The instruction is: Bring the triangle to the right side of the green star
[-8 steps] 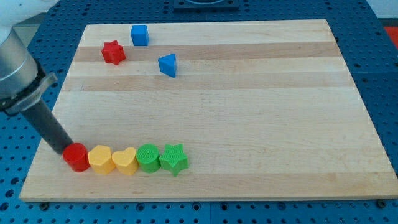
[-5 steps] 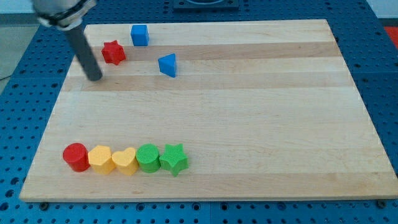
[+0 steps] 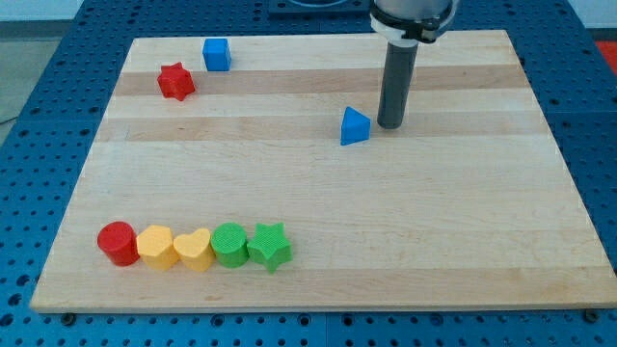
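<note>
The blue triangle [image 3: 354,126] lies near the middle of the board, toward the view's top. My tip [image 3: 390,124] stands just to its right, a small gap away. The green star [image 3: 270,246] sits at the right end of a row of blocks near the view's bottom left, well below and left of the triangle.
The row holds a red cylinder [image 3: 119,242], a yellow block [image 3: 156,247], a yellow heart [image 3: 193,250] and a green block [image 3: 229,244], left of the star. A red star [image 3: 175,81] and a blue cube [image 3: 216,54] lie at the top left of the wooden board [image 3: 463,212].
My tip swept from the bottom-left row up to the top left, then across to the right. The blue triangle has moved right and slightly down.
</note>
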Available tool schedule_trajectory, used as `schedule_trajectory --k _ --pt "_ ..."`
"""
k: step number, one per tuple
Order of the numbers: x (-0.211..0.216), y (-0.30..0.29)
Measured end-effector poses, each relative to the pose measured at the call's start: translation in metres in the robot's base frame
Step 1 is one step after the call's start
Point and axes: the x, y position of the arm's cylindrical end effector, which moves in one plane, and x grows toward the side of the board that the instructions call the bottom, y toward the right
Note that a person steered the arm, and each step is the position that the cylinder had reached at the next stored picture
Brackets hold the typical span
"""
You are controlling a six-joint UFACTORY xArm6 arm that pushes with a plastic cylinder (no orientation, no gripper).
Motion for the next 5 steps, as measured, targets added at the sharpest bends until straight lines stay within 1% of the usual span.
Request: schedule_trajectory --k 1,2,3,4,5 --pt "-0.010 -0.030" --pt "0.008 -0.050" --pt "0.070 -0.043" --pt "0.098 -0.028" --pt "0.065 -0.041"
